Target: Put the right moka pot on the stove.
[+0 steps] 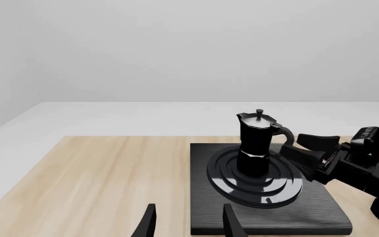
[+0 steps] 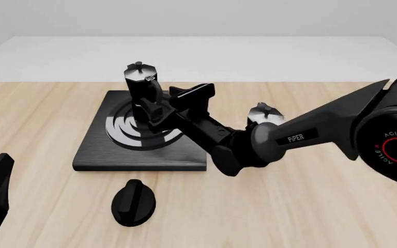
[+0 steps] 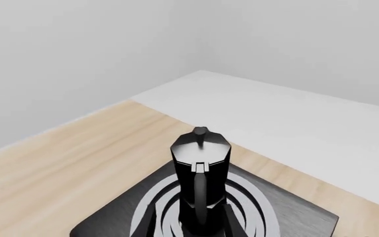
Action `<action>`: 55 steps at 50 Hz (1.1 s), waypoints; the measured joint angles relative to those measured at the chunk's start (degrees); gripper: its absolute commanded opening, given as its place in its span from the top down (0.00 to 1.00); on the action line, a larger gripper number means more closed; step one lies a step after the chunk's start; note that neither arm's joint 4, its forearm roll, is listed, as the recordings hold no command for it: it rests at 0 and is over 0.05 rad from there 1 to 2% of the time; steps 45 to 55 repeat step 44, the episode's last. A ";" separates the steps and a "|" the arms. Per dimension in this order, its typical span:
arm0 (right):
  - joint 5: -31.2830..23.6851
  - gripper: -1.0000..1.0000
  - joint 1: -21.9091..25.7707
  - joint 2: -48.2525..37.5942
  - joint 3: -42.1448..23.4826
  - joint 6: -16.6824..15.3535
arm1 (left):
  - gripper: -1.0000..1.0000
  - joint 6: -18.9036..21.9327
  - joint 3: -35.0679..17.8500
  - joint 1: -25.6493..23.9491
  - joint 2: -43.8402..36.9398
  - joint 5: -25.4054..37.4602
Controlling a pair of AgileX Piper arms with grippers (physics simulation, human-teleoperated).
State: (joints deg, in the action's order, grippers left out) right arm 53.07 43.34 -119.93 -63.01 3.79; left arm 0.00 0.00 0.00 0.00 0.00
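1. The moka pot (image 2: pixel 141 89) stands upright on the stove (image 2: pixel 95 150), right on the ring burner (image 2: pixel 124 129), and the slab shows bare margin all round it.
2. The right gripper (image 2: pixel 163 106) reaches in from the right with its fingers spread on either side of the pot's lower body and handle. The front view shows no clear grip, and the right wrist view has finger tips flanking the base with gaps, so the jaws are parted and hold nothing.
3. There is open wood left of the stove and behind it, up to the table's far edge. Near the front edge sits a round dial knob (image 2: pixel 133 202), apart from the slab.
4. The front view shows the second moka pot (image 2: pixel 262 114), off the stove to its right, mostly hidden behind the right arm; just its lid shows.
5. The left wrist view gives the pot side-on, spout and handle clear, with the right arm entering beside it.
6. The left gripper (image 1: pixel 186 224) hangs low near the stove's front edge, its two fingers parted and empty; the front view crops it at the frame's left corner.
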 measured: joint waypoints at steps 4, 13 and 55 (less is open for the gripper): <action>0.00 0.00 0.59 1.70 1.97 0.20 | 0.00 0.00 0.00 0.00 0.00 0.00; -0.38 0.00 2.02 6.24 6.80 0.33 | 0.00 0.00 0.00 0.00 0.00 0.00; -13.88 0.00 3.78 30.09 19.16 -1.21 | 0.00 0.00 0.00 0.00 0.00 0.00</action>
